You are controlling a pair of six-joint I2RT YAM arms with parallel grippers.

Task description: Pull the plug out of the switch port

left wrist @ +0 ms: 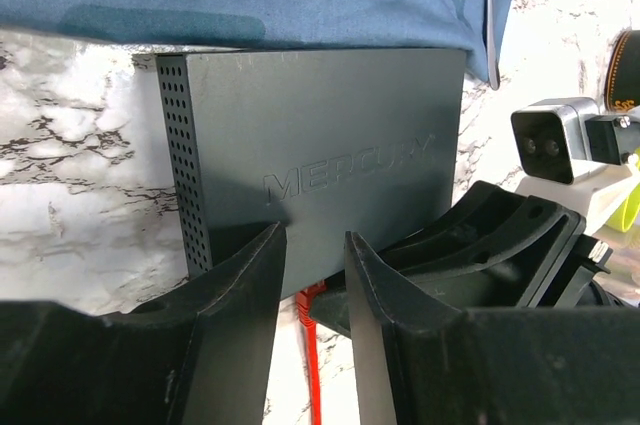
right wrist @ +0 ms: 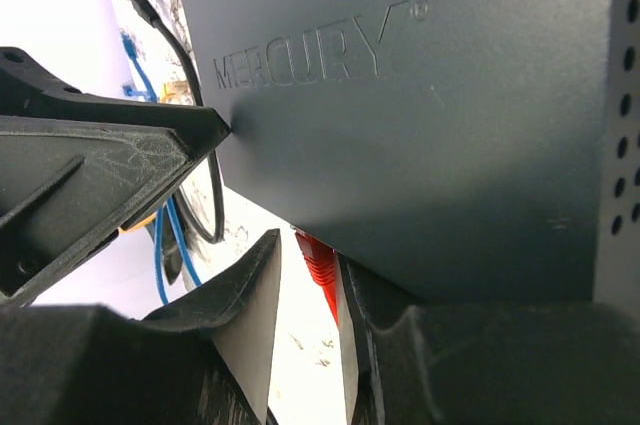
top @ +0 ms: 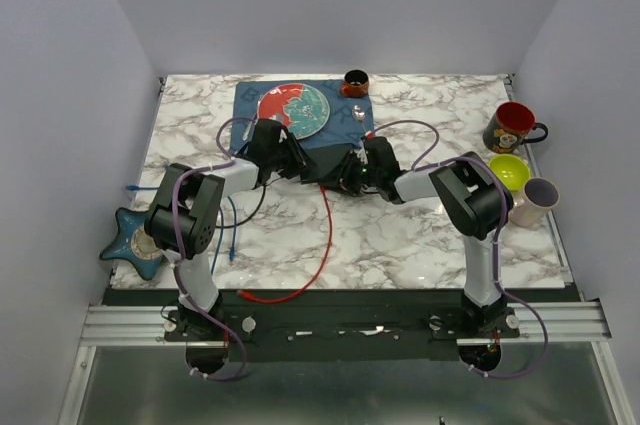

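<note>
The switch (top: 325,159) is a flat dark box marked MERCURY, lying in the middle of the table, its far edge at the blue placemat (top: 250,100). A red plug (right wrist: 320,260) sits in a port on its near edge, and the red cable (top: 322,235) runs toward the table's front. My right gripper (right wrist: 305,265) is open with its jaws on either side of the plug, which touches the right finger. My left gripper (left wrist: 315,245) is open, its tips over the switch's (left wrist: 320,135) near edge just above the plug (left wrist: 308,300). In the top view both grippers, left (top: 298,163) and right (top: 345,177), meet at the switch.
A red and teal plate (top: 297,110), a spoon (top: 358,115) and a small brown cup (top: 354,82) sit behind the switch. A red mug (top: 513,128), yellow-green bowl (top: 509,172) and pale mug (top: 538,200) stand right. A blue star dish (top: 130,235), blue cable (top: 230,230) and black cable (top: 255,205) lie left.
</note>
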